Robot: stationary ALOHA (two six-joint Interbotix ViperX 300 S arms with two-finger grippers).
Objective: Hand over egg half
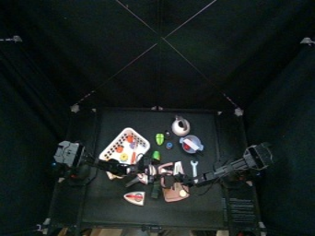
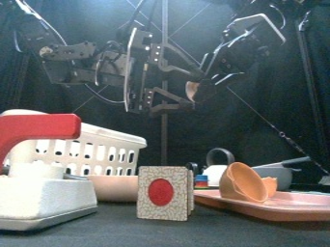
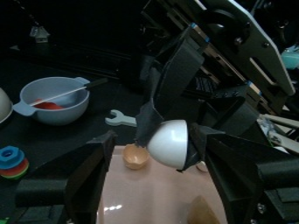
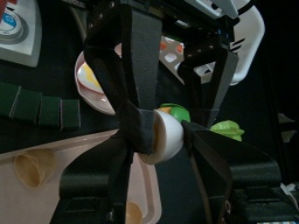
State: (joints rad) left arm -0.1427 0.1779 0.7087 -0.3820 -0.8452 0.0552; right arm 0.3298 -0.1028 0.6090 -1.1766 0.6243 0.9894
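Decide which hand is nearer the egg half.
Right. The right hand is shut on the egg half; the left hand faces it with jaws wide open, not gripping.

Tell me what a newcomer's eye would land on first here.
The white egg half pinched in midair between the two arms, above the pink tray: both wrist views show it, and the right end effector grips it. In the front view, the red-handled white iron at the table's left side and the small card with a red dot standing in front draw the eye next.
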